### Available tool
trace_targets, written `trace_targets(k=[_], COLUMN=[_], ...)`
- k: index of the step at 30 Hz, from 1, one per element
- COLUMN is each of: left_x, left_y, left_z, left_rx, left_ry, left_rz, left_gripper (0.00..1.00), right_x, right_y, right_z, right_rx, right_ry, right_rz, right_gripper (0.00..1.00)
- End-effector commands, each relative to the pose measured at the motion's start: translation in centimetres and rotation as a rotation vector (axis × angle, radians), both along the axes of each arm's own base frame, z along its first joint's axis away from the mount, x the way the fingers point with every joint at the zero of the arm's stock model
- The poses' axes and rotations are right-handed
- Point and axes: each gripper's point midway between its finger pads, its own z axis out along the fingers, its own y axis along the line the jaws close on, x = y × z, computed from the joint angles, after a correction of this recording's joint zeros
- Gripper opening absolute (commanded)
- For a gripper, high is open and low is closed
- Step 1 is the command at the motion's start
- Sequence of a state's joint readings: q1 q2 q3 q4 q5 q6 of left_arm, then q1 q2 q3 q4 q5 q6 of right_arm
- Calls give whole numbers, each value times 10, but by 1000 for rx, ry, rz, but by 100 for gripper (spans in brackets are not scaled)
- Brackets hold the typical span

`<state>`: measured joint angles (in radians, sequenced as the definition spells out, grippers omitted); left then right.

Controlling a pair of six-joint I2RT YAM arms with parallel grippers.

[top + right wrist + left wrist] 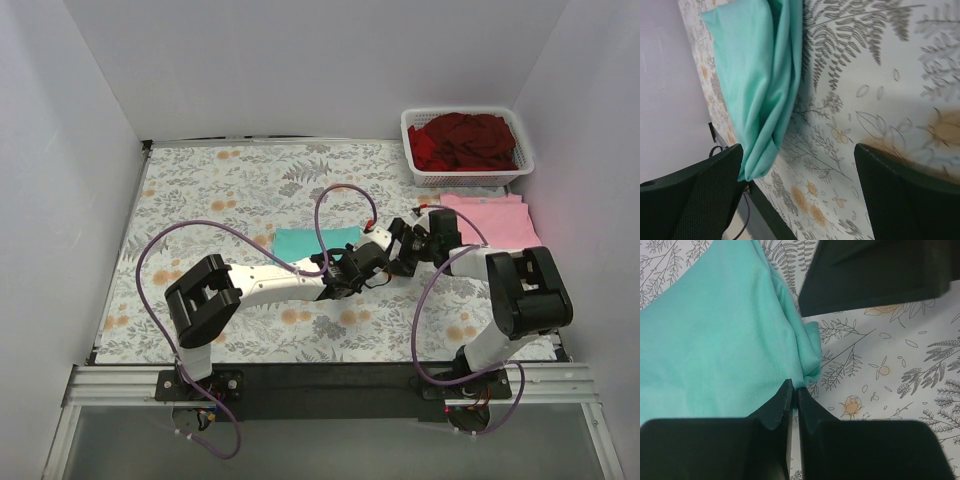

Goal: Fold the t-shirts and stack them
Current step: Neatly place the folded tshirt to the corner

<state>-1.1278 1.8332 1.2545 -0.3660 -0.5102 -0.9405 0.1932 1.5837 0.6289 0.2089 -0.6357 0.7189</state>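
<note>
Pinches the teal shirt (715, 340) at its edge with the left gripper (795, 385), fingers pressed together on the cloth.
Shows that shirt folded flat near the middle of the floral table (200, 190), its bunched corner meeting the closed fingertips. Holds the right gripper (797, 150) spread wide just off the shirt's right side, above bare tablecloth, gripping nothing, with the shirt's folded edge close to one finger (700, 195). Shows the pink shirt (495, 222) folded flat at the table's right edge, well apart from the teal one. Shows the red shirts (465, 140) heaped in the white basket (420, 178) at the far right corner, just behind the pink shirt.
</note>
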Motion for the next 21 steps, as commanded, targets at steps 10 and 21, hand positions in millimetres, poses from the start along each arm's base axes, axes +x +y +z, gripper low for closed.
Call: trace_targets(k=[10,21], left_x=[-3,-7], left_y=[-7,-4], left_z=[19,24], left_rx=[-87,-118], left_ry=[-1,11], left_rz=[10,29], left_gripper=[0,18], right_x=[14,1], right_y=[57,84], right_z=[-12,-26], right_rx=[112,94], right_ry=[40,1], right_rz=[80,226], right_gripper=[96,21])
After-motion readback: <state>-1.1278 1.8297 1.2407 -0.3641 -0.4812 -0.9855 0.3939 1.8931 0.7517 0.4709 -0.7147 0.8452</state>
